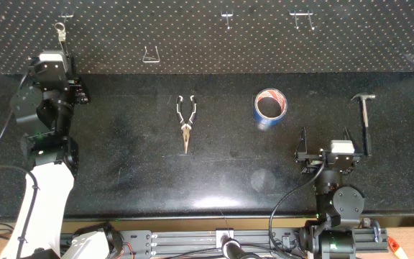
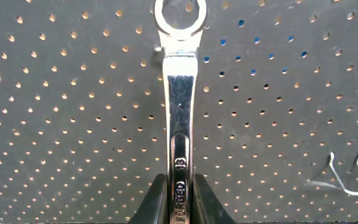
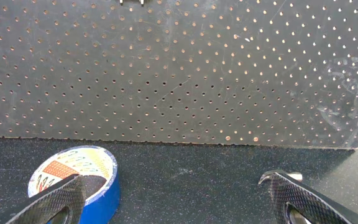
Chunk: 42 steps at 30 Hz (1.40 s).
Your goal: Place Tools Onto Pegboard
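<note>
Upper left, the left gripper (image 2: 180, 190) clamps the wrench (image 2: 180, 112) upright before the pegboard (image 2: 73, 124); the right gripper (image 3: 173, 183) gapes empty beside the tape (image 3: 73, 171).

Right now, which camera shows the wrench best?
Left wrist view: the wrench is close up, pinched by the left end effector. Top view shows it tiny at the pegboard; right wrist view faces the tape.

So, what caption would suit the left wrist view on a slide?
Left gripper holds a wrench, ring end up, in front of the pegboard.
</note>
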Motion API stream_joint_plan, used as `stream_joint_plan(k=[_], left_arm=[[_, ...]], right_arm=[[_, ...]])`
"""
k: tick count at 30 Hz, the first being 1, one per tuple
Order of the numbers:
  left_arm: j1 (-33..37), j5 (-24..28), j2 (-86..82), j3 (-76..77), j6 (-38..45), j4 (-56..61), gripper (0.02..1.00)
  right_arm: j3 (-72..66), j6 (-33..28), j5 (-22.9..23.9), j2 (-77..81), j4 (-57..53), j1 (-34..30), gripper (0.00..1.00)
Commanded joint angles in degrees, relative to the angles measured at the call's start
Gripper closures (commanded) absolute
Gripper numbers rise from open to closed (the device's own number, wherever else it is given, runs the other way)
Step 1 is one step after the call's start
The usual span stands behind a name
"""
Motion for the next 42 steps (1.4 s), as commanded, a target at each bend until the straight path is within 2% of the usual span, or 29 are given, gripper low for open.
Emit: stream_joint_plan(k=[1, 24, 42], left_arm=[[0.52, -1.25, 0.15, 2.08, 0.63, 0.59, 0.989], [0.94, -1.27, 2.62, 2.08, 0.48, -1.88, 0.989], [0.94, -1.25, 12.44, 7.32, 0.48, 0.02, 0.989]], right_arm=[[-0.11, 1.07, -0.72, -0.46, -0.31, -0.24, 0.047], [-0.11, 1.07, -0.72, -0.46, -0.31, -0.24, 0.047], [-0.11, 1.07, -0.72, -0.46, -0.31, -0.24, 0.047]])
